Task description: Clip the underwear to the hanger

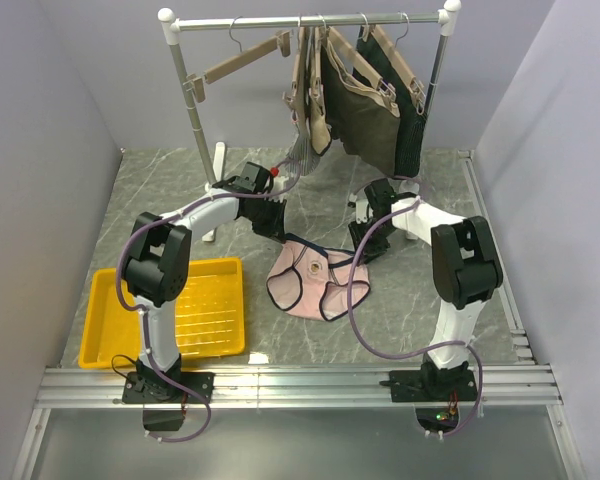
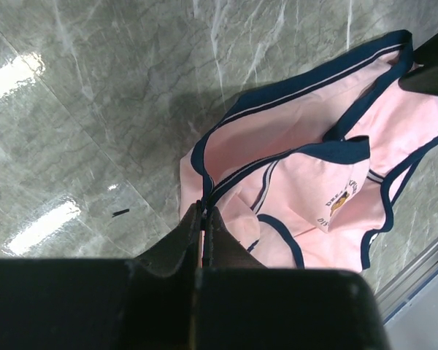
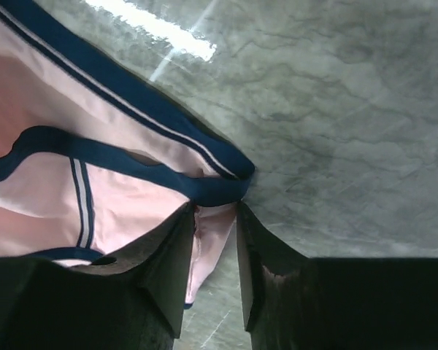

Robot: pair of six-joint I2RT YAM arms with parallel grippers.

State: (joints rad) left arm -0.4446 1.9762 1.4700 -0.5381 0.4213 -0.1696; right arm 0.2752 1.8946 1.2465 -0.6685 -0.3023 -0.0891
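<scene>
Underwear (image 2: 299, 182), front lettering (image 2: 341, 203) mostly illegible

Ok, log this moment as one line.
left gripper shut on underwear waistband | right gripper open astride opposite waistband corner | hanger empty on rail

The overhead view is bright and evenly lit by soft light from above. It is sharp throughout, with only faint shadows on the grey marble desk (image 1: 160, 185) under the arms and beside the underwear (image 1: 315, 285). In the left wrist view, white glare patches flare on the left side of the desk, and the left claw (image 2: 205, 211) is a black, blurred mass. In the right wrist view, a glare streak crosses the top, and the right claw (image 3: 217, 211) looks dark and soft.
</scene>
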